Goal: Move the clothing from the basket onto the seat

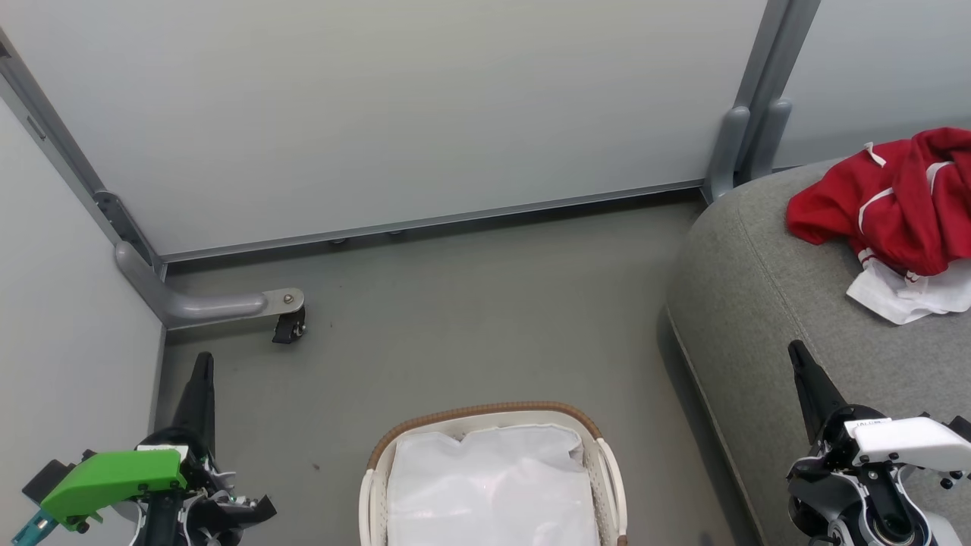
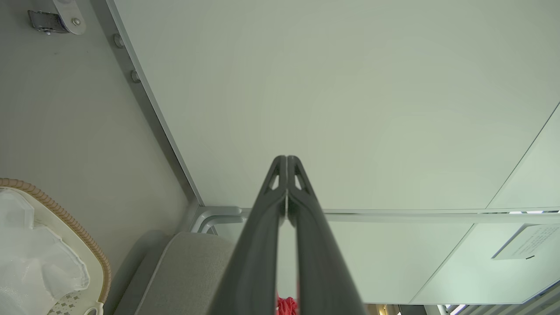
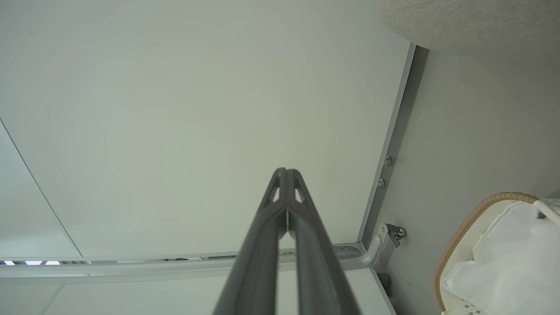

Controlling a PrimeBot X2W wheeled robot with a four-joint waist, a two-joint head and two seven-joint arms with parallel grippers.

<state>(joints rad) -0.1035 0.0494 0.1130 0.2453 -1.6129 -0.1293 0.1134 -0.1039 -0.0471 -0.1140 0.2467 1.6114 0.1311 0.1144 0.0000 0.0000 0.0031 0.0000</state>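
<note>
Holds left gripper and right gripper clenched on nothing, either side of basket. Sees only lining inside basket, clothing heaped on seat beyond right gripper. Looks not yet started; risks grabbing lining by mistake, or right gripper brushing clothing off seat

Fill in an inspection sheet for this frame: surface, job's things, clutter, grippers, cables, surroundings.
Surface: grey floor.
Job's things: clothing heaped on the seat; basket on the floor, white lining inside.
Clutter: nothing seen.
Grippers: left gripper shut, holding nothing; right gripper shut, holding nothing; one on each side of the basket.
Cables: nothing seen.
Surroundings: pale panels in metal frames; a caster under the left frame's foot.
</note>
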